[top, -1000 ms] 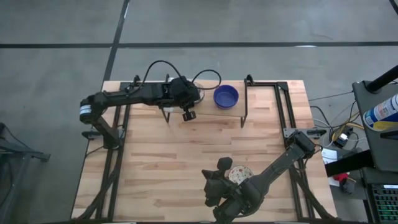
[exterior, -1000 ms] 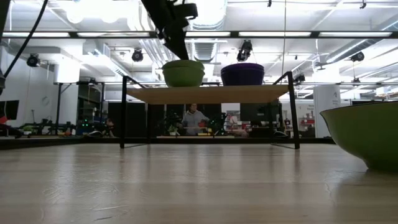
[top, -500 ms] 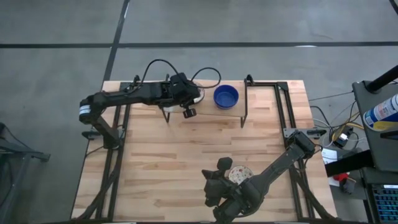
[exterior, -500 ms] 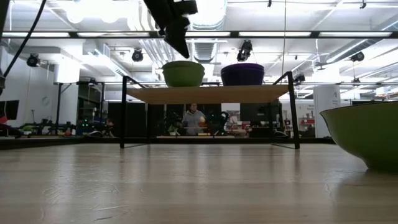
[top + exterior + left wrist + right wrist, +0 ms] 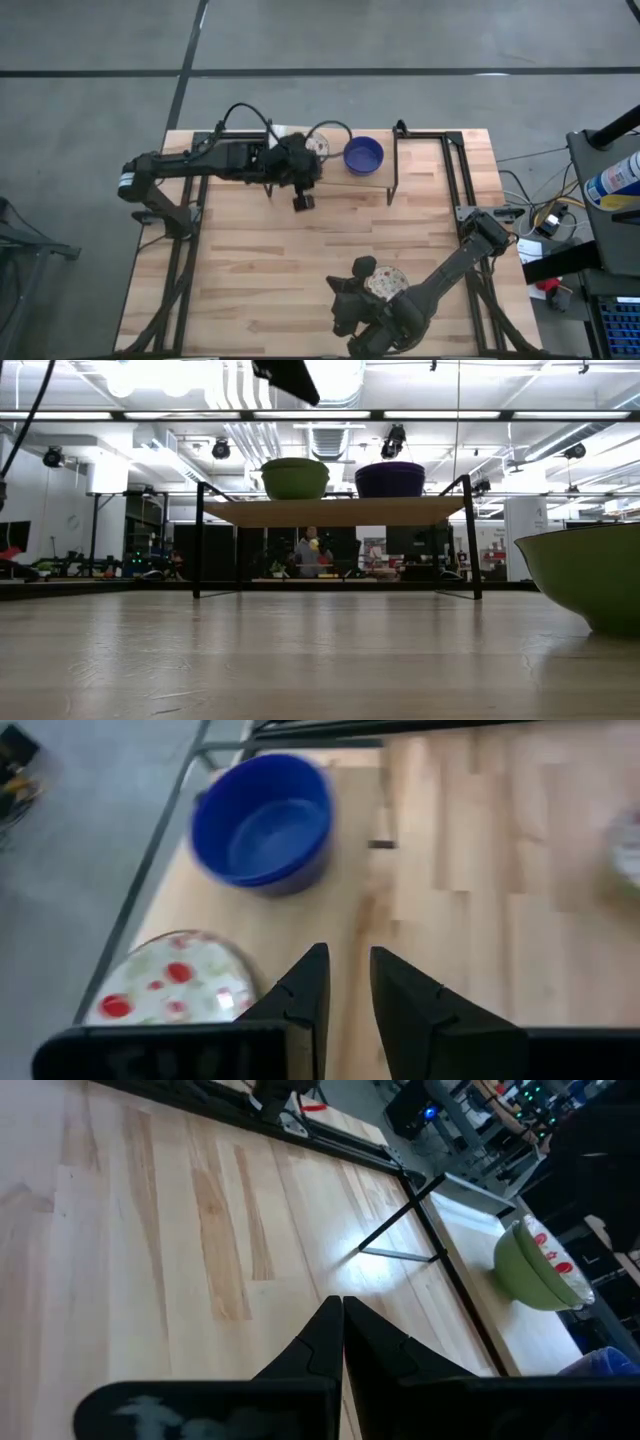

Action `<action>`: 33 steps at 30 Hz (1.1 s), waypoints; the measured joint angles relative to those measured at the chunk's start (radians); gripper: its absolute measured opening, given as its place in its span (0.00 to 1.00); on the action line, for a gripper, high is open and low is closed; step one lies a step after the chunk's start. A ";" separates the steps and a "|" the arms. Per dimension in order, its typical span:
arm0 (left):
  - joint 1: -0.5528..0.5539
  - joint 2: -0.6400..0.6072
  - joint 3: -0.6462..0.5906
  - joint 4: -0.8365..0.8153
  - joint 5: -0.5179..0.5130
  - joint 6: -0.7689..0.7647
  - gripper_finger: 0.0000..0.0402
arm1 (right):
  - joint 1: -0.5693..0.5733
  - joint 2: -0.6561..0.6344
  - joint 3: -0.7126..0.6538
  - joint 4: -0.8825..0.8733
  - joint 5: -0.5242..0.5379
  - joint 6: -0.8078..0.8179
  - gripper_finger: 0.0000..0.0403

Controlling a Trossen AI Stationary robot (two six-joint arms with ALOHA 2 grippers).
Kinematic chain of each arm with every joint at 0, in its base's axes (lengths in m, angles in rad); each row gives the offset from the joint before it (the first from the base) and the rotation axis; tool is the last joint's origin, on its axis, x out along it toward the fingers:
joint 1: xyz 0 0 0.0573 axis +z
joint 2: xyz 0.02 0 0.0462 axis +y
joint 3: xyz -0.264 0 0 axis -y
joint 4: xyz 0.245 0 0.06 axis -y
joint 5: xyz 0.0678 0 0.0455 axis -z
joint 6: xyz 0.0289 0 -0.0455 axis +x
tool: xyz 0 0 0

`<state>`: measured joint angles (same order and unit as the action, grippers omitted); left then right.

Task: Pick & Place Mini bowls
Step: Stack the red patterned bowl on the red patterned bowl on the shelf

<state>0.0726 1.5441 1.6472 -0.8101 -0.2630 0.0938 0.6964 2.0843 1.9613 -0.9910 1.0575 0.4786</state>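
On the raised shelf [image 5: 330,511] at the table's far side stand two mini bowls: a blue one [image 5: 363,155] [image 5: 262,820] and a cream one speckled red inside [image 5: 318,146] [image 5: 170,990], green outside in the low view [image 5: 294,478]. My left gripper [image 5: 345,990] [image 5: 305,185] hovers open above the shelf, beside the speckled bowl, with nothing between its fingers. Another speckled bowl [image 5: 387,281] [image 5: 590,580] rests on the table near the front edge. My right gripper [image 5: 340,1320] [image 5: 342,292] waits shut just left of it, touching nothing.
The shelf's black metal legs [image 5: 392,170] stand at its two ends, and the frame rails [image 5: 455,170] along the table's left and right sides. Bare wooden tabletop [image 5: 300,250] lies between the shelf and the front bowl. A person shows in the room behind the shelf [image 5: 308,555].
My left gripper has risen from the shelf and drawn back a little toward the table's near side, tipping less steeply downward. The speckled bowl that the arm covered now shows partly uncovered on the shelf next to the blue one.
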 joint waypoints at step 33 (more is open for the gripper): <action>-0.648 -0.268 -0.732 0.933 0.034 -0.216 0.18 | 0.068 -0.006 -0.003 -0.136 -0.409 0.323 0.02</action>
<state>-0.5756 1.2761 0.9151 0.1234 -0.2289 -0.1225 0.7644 2.0784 1.9586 -1.1274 0.6489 0.8020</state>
